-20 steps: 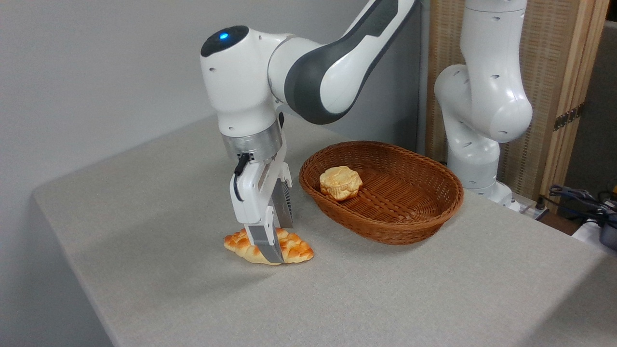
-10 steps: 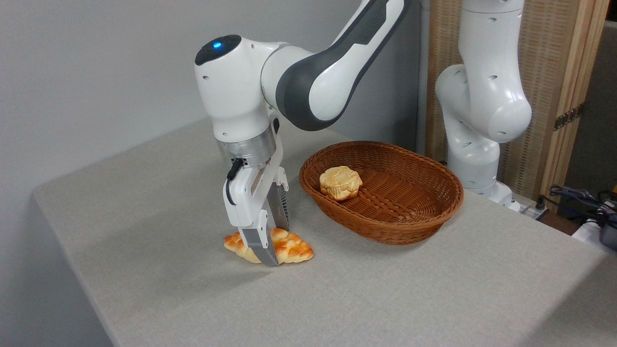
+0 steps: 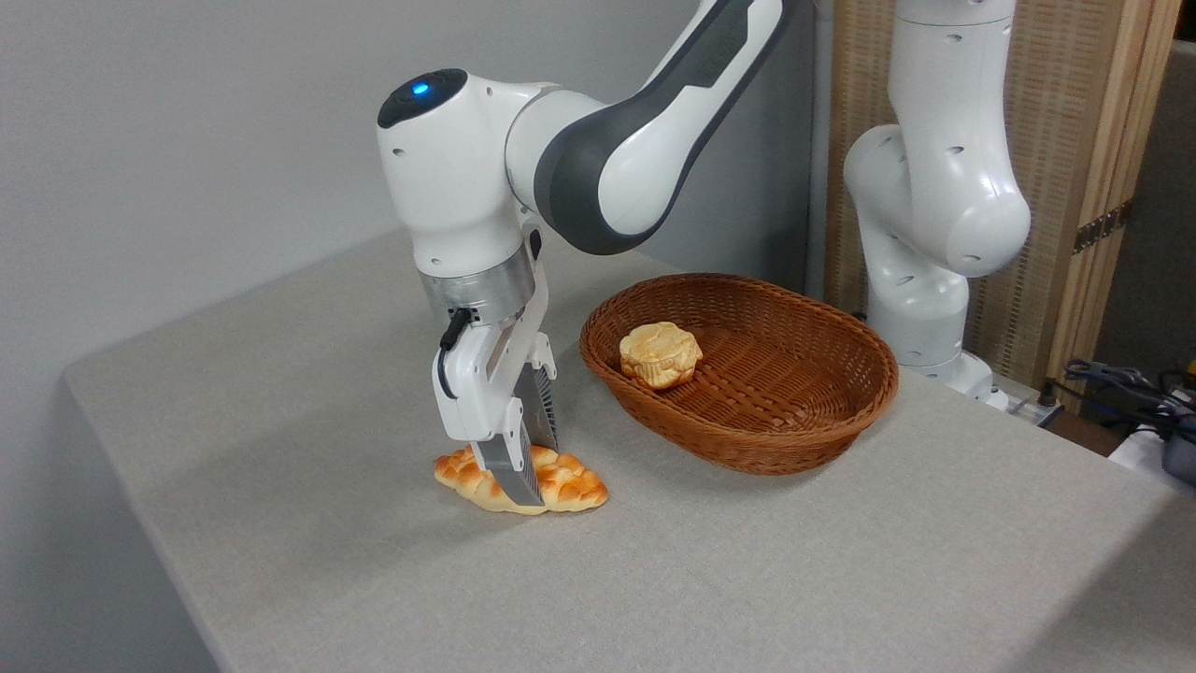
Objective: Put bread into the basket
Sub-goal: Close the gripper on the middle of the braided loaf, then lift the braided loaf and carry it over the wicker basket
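Straddling the bread [image 3: 570, 486], gripper [image 3: 525, 472] fingers seemingly touch it.

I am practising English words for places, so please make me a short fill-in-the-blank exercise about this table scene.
1. The braided loaf lies on the ____, outside the basket.
2. The small round bun sits inside the ____.
3. The tool straddles the ____ of the loaf, one finger on each side.
4. In the picture, the basket stands to the ____ of the loaf.

Missing words: table; basket; middle; right
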You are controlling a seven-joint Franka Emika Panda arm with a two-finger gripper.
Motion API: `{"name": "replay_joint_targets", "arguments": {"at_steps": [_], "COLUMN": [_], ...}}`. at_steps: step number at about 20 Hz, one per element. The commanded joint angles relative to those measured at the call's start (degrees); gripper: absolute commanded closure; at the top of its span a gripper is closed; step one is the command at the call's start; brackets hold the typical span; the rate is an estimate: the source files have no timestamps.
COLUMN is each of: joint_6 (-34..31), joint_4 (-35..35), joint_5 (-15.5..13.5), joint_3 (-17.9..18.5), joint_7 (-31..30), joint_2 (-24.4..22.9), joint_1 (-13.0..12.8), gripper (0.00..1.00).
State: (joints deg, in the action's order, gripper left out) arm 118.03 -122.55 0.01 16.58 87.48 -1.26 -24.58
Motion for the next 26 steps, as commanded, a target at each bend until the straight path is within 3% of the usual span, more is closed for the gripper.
{"name": "replay_joint_targets", "arguments": {"at_steps": [1,12,16,19,21,23,26], "joint_6": [0.89,-5.69,-13.16,-18.77,-22.73,-26.52,-30.74], "joint_4": [0.12,0.82,2.14,2.75,3.36,3.54,3.54], "joint_5": [-0.45,-0.8,-3.61,-3.7,-3.79,-3.7,-3.44], "joint_3": [0.47,0.82,2.31,2.49,2.49,2.49,2.49], "joint_7": [0.76,0.67,0.94,0.67,0.67,0.85,3.29], "joint_2": [0.12,-6.64,-11.21,-13.24,-14.12,-15.0,-16.05], "joint_1": [-0.38,0.14,0.14,0.14,0.14,0.14,-0.29], "gripper": [0.58,0.6,0.58,0.58,0.51,0.49,0.22]}}
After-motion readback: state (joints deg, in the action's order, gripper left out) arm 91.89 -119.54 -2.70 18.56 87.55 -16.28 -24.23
